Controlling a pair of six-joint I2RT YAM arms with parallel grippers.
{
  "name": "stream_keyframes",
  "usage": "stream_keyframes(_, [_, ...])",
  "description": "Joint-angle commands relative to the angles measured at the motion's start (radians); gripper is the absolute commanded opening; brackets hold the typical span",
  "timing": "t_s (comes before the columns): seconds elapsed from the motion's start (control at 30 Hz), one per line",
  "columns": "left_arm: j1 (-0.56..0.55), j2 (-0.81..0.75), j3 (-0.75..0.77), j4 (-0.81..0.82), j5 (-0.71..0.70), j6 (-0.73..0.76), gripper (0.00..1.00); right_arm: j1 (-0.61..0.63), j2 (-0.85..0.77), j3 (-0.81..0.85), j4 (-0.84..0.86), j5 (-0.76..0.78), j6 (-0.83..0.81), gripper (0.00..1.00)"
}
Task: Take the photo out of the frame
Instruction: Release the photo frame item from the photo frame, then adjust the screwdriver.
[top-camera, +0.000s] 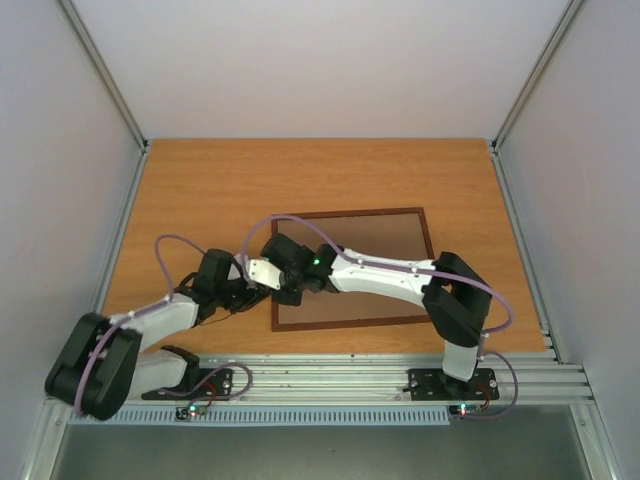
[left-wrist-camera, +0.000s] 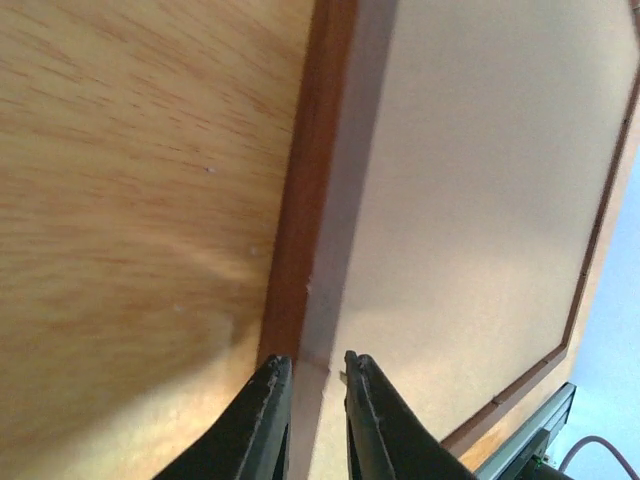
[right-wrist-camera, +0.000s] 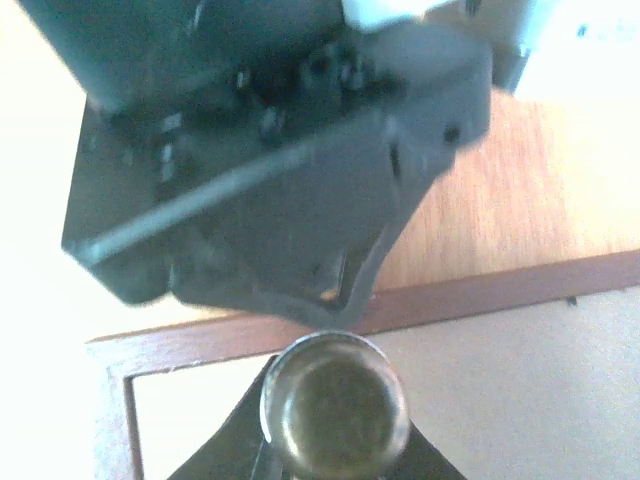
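The frame (top-camera: 350, 323) lies back-up on the tabletop (top-camera: 200, 190), with both arms crowded at its left rail. As a holder it shows us only its plain backing board (top-camera: 375, 235), seated inside the rails. The photo is not in view. We judge it lies under that board, face down.

The left gripper (left-wrist-camera: 315, 365) has its jaws narrow, at the frame's left rail. They do not pinch the wood, but we cannot tell whether they straddle it or are clear above it.

The right gripper (right-wrist-camera: 335, 455) hangs over the board just inside the frame's rail, a corner close by, hard up against the left gripper's housing. A round dull-metal disc (right-wrist-camera: 335, 405) sits at its tip. The fingers stand close together but are mostly hidden, so we cannot tell whether they hold the disc.

Risks, as we judge them:
- The grippers are very close, so a sideways move could knock them together.
- A pull on the rail could drag or tip the whole frame and free nothing.
- A pinch on so thin a rail could slip off.
- Prying at the board's edge could crease the photo beneath.
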Motion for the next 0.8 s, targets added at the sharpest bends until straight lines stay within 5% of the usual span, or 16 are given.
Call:
stream_keyframes(0.0, [-0.006,-0.170,0.003,-0.182,-0.098,-0.017,0.19,0.014,-0.165,-0.118,0.187,-0.009,0.047,0.01])
stream_keyframes(0.37, [-0.004,-0.675,-0.011,-0.368,-0.183,-0.237,0.50,0.018,-0.446,-0.478,0.675,0.036,0.166,0.01])
stream_keyframes(0.5, [-0.004,-0.756,-0.032,-0.304,-0.144,-0.359,0.59,0.044,-0.487,-0.580,0.875,0.105,0.194,0.01])
stream_keyframes(0.77, [-0.005,-0.739,-0.100,0.005,-0.082,-0.618,0.62,0.141,-0.480,-0.714,1.256,0.266,0.130,0.01])
